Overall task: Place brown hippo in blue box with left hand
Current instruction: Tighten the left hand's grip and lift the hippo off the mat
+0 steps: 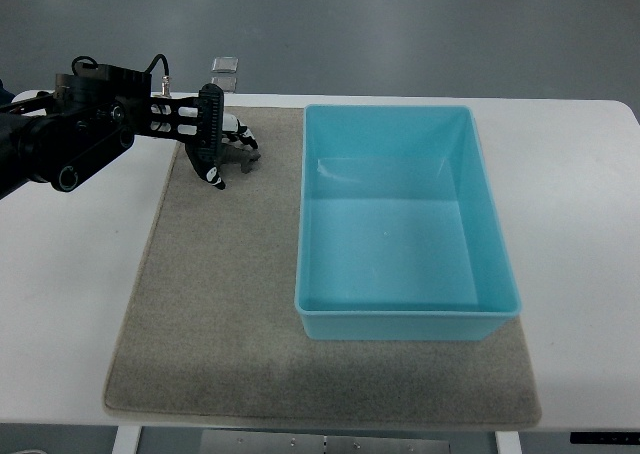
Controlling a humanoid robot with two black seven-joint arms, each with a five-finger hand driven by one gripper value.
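Not yet held by the open fingers of the left hand [222,149], the hippo, probably light and best gripped round its body, sits on the mat's [220,314] far corner, beside the empty blue box [400,319].

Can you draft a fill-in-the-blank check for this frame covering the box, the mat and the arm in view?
1. The blue box holds ____.
2. The box rests on a ____ mat.
3. The left hand hovers over the mat's far ____ corner.
4. The arm enters from the picture's ____ edge.

Missing words: nothing; grey; left; left
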